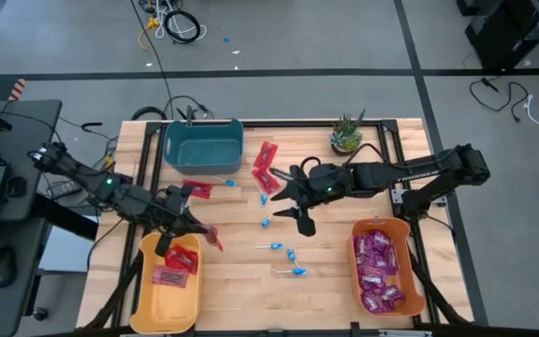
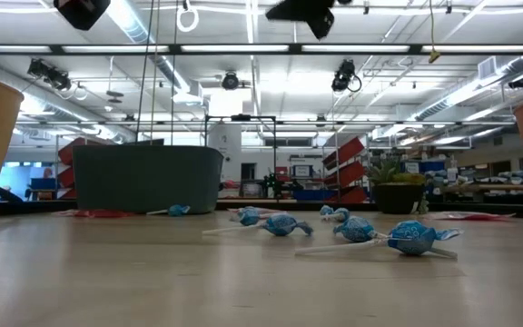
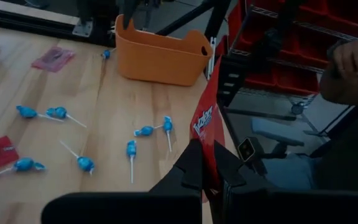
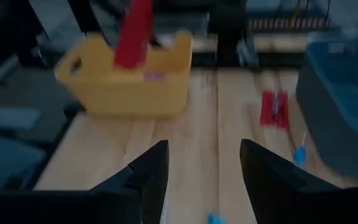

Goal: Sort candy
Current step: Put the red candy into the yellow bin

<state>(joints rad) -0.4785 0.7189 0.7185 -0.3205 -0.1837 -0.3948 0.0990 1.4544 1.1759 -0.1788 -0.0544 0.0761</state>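
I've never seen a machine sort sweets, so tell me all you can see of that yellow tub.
The yellow tub looks like smooth plastic, a rounded rectangle with an open top and a handle slot in its end wall. It stands upright at the table's front left corner. A few flat red packets lie inside. The left hand hangs beside it, apart.

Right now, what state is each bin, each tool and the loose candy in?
Left tool: shut on a red packet, beside the yellow bin.
Right tool: open, holding nothing, above the middle of the table.
Yellow bin: holds red packets.
Orange bin: holds purple packets.
Teal bin: no candy seen inside.
Blue lollipops: loose on the table.
Other red packets: loose on the table beside the teal bin.
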